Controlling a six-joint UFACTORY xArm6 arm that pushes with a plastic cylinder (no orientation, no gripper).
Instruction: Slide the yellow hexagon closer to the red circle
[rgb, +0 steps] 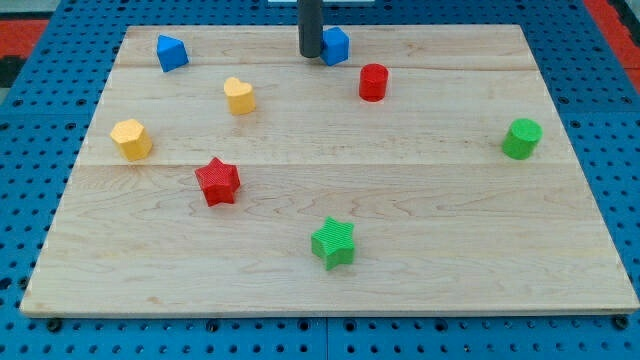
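Rod: a straight dark rod enters from the view's top edge, where its upper length is cut off; the arm above it is out of frame.
Tip (310, 54): its lower end sits on the board near the top edge, just beside the left face of a blue block; whether the two touch cannot be told.
End effector state: a bare rod with nothing that opens or closes; it holds nothing.
Hidden parts: the left side of the blue block (336, 46) by the tip is partly covered by the rod, so its shape is hard to settle.
Board (450, 230): a pale wooden board, fully in frame, lying on a blue perforated surface (620, 200).
Yellow hexagon (131, 138): near the board's left edge, at mid height, well apart from the red circle.
Red circle (373, 82): a short cylinder in the upper middle, near the tip and lower right of the covered blue block.
Yellow count: two, the hexagon and a yellow heart (239, 95) to its upper right.
Red count: two, the circle and a red star (218, 181) left of centre.
Blue count: two, the covered block and an angular blue block (171, 52) at upper left.
Green count: two, a green star (333, 242) at lower centre and a green cylinder (521, 138) near the right edge.
Total blocks: eight, all standing apart from one another.
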